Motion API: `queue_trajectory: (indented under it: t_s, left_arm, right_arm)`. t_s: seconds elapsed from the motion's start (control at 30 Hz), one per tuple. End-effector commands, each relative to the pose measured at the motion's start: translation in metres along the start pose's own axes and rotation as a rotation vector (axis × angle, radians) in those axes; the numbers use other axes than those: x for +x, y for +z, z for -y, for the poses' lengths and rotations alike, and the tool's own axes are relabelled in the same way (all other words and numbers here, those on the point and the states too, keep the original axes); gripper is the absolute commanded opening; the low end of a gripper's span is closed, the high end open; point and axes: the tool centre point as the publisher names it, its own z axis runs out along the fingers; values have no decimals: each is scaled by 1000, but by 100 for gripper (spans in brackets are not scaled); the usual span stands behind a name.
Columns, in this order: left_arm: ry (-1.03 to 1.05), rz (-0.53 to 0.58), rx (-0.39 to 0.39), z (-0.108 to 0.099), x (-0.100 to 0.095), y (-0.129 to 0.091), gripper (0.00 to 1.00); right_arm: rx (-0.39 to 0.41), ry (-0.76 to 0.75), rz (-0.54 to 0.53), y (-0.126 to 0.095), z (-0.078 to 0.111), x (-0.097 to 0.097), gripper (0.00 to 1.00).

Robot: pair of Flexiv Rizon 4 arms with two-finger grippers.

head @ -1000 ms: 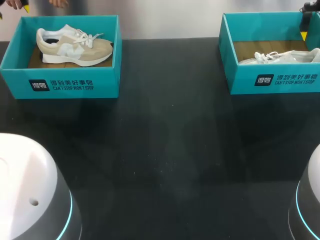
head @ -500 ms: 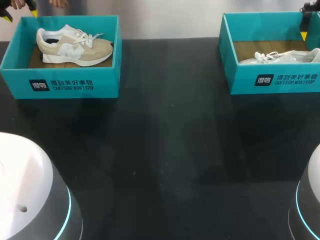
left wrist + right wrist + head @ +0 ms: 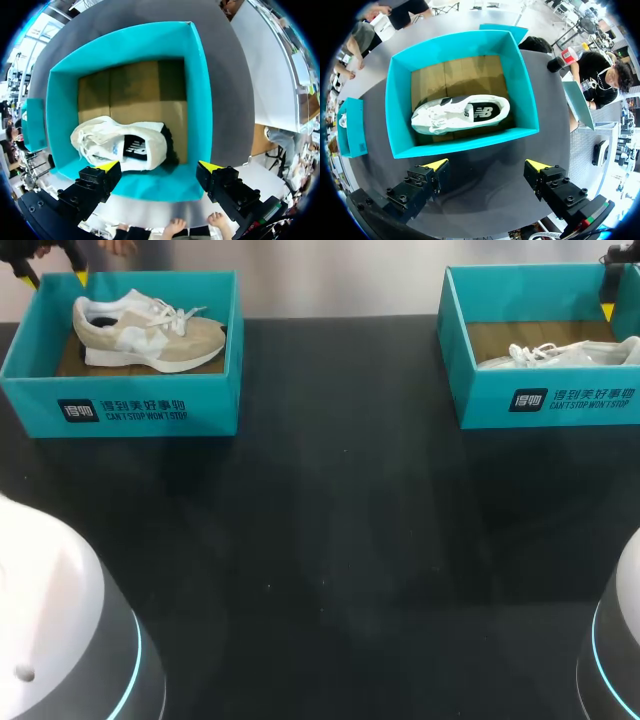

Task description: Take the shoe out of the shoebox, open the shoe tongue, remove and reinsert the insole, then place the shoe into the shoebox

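A beige and white shoe (image 3: 148,332) lies on its sole in the left teal shoebox (image 3: 125,405) at the table's far left. My left gripper (image 3: 50,272) hangs open above that box's far left corner. From the left wrist, the shoe (image 3: 120,145) shows sideways, toe to the left, below and ahead of the open gripper (image 3: 159,166). A white shoe (image 3: 460,114) with a dark insole lies in the right teal shoebox (image 3: 400,100). My right gripper (image 3: 487,165) stands open above that box's near side, touching nothing. In the head view only one yellow fingertip (image 3: 607,310) shows above the white shoe (image 3: 560,353).
The black table (image 3: 330,540) stretches bare between the two boxes and toward me. My two arm bases fill the near corners. A person's hands (image 3: 175,226) are at the table's far edge behind the left box.
My left gripper's yellow tips have shifted to the right, toward the left box's far corner, and the left arm's base has turned. The right arm and both shoes are unchanged.
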Motion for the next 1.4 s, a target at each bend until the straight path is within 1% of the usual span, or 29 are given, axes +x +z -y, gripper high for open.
queue_trajectory:
  t_s: [0.03,0.07,0.2,0.3,0.37,0.4,0.5,0.6,0.93,0.97,1.07,1.17,1.2,1.3,1.4]
  left_arm:
    - [-19,-24,30,-9,-2,16,100]
    - [-28,-25,42,-9,-2,20,100]
    - [-33,-39,48,-10,-3,29,100]
    - [-30,-46,51,-6,-5,35,100]
    - [-35,-52,56,-7,-6,40,100]
    - [-43,-61,58,-14,-5,49,100]
    - [-49,-68,62,-12,-6,55,100]
    - [-56,-75,65,-17,-7,65,100]
    - [-91,-77,55,-21,-7,74,100]
    - [-92,-76,56,-21,-7,76,99]
    - [-93,-78,59,-18,-8,78,86]
    - [-91,-87,57,-14,-8,79,80]
    - [-91,-89,58,-18,-9,85,80]
    - [-97,-90,66,-17,-8,88,80]
    - [-94,-100,67,-15,-6,92,82]
  right_arm:
    - [-1,0,1,0,0,0,100]
    - [-1,0,1,0,0,0,100]
    - [-1,0,1,0,0,0,100]
    - [-1,0,1,0,0,0,100]
    - [-1,0,1,0,0,0,100]
    - [-1,0,1,0,0,0,100]
    - [-1,0,1,0,0,0,100]
    - [-1,0,1,0,0,0,100]
    - [-1,0,1,0,0,0,100]
    - [-1,0,1,0,0,0,100]
    - [-1,0,1,0,0,0,100]
    - [-1,0,1,0,0,0,100]
    - [-1,0,1,0,0,0,100]
    - [-1,0,1,0,0,0,100]
    - [-1,0,1,0,0,0,100]
